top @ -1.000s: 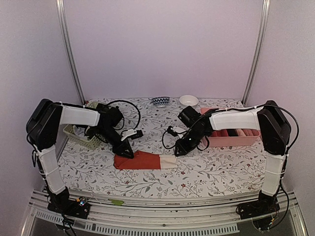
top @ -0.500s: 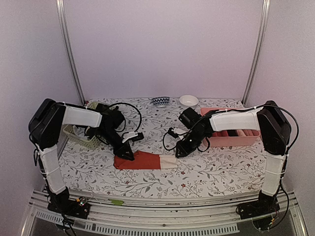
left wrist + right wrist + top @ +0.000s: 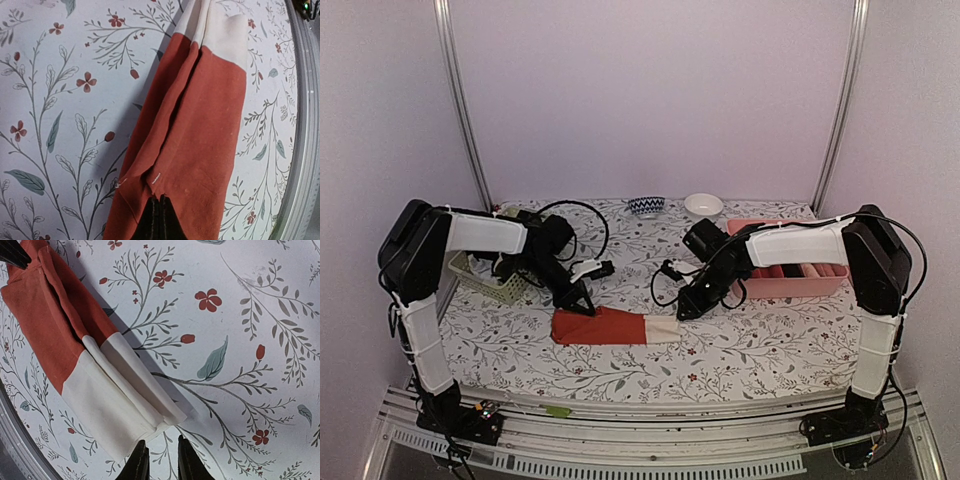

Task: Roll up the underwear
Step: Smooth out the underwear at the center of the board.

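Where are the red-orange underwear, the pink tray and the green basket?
red-orange underwear [image 3: 602, 326]: top external view, middle of the red part.
pink tray [image 3: 790, 289]: top external view, its near wall.
green basket [image 3: 492, 287]: top external view, its perforated near wall.

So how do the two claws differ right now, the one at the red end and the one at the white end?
The left claw is shut, its tips on the red end of the underwear, apparently pinching it. The right claw is open, with a small gap. The left claw touches cloth, while the right claw sits just off the cream end, over the table. Both point down at opposite ends of one garment.
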Tool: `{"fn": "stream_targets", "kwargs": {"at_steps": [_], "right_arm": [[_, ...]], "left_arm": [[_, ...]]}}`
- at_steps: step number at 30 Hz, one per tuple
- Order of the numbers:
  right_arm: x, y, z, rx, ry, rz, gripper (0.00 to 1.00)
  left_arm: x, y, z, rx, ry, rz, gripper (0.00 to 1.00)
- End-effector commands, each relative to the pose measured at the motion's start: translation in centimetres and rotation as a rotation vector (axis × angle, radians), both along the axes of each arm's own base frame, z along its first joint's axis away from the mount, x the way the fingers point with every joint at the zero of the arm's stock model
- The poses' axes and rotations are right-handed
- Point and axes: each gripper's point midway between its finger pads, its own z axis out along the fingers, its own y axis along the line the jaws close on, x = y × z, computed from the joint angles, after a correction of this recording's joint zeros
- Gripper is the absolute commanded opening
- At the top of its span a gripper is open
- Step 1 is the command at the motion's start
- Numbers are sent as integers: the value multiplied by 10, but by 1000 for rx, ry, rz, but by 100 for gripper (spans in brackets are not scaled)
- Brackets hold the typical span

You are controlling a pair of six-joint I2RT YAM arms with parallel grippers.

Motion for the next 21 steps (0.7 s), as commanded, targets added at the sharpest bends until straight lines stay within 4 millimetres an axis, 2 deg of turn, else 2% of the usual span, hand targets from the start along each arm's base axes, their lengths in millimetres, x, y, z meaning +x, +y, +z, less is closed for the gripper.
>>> {"fn": "stream_targets", "kwargs": {"at_steps": [1,4,7,12,13,14,21], "right_arm": [[5,4,15,33,-28,5,22],[5,4,15,30,-31,6,22],[5,3,14,30,-29,7,22],[5,4,11,29,-24,7,21],[5,4,11,29,-22,7,21],[5,4,11,30,-20,7,21],[3,2,9,24,-16,8,21]], "left_arm": [[13,-4,9,-25,-38,-9,0],[8,-4,7,-29,-27,-20,24],[3,-5,2,-27,-15,-33,33],[1,-11,0,-30,-24,-44,34],[-1,-10,-13,-13,2,-45,34],[-2,-10,-17,-6,7,-45,34],[-5,-11,-32,18,24,-50,33]]}}
